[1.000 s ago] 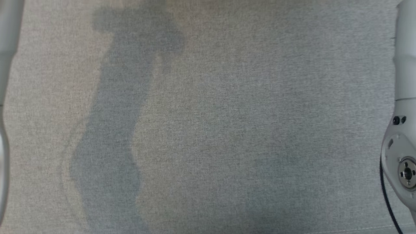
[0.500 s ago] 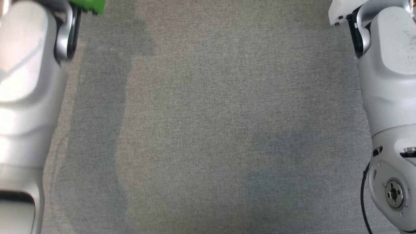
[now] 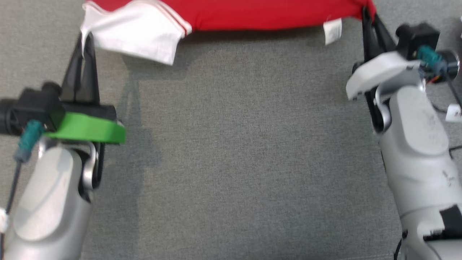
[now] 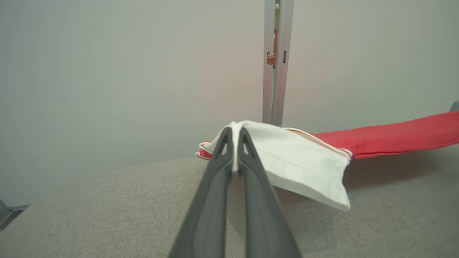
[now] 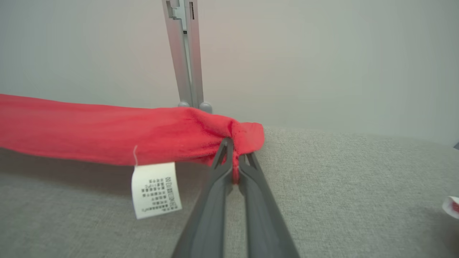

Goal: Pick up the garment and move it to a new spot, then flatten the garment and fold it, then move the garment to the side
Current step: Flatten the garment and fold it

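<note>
The garment (image 3: 260, 14) is red with a white, red-trimmed sleeve (image 3: 133, 32) and a white care label (image 3: 332, 31). It hangs stretched between my two grippers above the grey cloth surface (image 3: 234, 144), along the top of the head view. My left gripper (image 3: 86, 38) is shut on the white sleeve end (image 4: 297, 161), pinching a fold between its fingertips (image 4: 235, 134). At the other end my right gripper (image 3: 364, 14) is shut on the red corner (image 5: 247, 138). The label (image 5: 156, 190) dangles below the red band (image 5: 89, 130).
A pale wall rises behind the surface, with a vertical metal post (image 4: 274, 61), also visible as the post (image 5: 184, 53) in the right wrist view. The edge of something white and red lies at the far right on the surface.
My arms have moved: earlier only forearms and bare grey surface showed; now both grippers and the stretched garment are in view at the top.
</note>
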Controlling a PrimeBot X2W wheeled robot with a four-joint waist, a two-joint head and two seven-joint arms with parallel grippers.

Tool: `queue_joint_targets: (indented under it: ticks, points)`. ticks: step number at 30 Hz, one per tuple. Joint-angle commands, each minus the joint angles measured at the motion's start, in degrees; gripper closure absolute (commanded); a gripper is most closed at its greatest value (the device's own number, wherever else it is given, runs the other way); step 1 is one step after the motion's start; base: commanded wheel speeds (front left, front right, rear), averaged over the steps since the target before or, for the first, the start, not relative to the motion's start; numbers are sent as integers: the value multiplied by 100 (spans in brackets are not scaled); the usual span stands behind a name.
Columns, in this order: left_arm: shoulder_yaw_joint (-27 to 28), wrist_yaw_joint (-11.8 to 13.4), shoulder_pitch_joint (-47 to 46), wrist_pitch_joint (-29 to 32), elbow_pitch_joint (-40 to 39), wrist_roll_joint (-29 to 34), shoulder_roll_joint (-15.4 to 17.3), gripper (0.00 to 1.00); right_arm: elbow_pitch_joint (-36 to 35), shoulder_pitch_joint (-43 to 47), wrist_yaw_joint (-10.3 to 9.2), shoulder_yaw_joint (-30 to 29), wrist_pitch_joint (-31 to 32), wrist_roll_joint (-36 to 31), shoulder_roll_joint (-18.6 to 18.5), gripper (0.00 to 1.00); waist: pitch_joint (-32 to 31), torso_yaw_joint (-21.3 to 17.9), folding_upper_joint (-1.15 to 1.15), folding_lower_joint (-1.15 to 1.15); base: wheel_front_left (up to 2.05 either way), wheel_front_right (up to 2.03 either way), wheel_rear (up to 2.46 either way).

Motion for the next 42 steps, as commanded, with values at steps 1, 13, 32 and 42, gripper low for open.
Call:
queue_joint_targets:
  ticks: [1, 13, 32, 42]
  points:
    - [19, 62, 297, -16, -145, 40, -5, 100, -148, 327, -9, 43, -23, 2, -42, 100, -431, 50, 0, 0, 0, 0, 0]
    - [10, 442, 2300, 160, -1416, -112, 173, 100, -2462, 2837, -9, -94, 694, 396, -41, 100, -1552, 176, 0, 0, 0, 0, 0]
    - [-240, 956, 4185, 1153, -3118, -98, 644, 100, -5327, 5828, -9, -463, 2433, 504, -22, 100, -2144, 324, 0, 0, 0, 0, 0]
    - [-537, 400, 3763, 924, -1748, -401, 426, 100, -4238, 5540, -10, -182, 2530, 594, -21, 100, -2071, 159, 0, 0, 0, 0, 0]
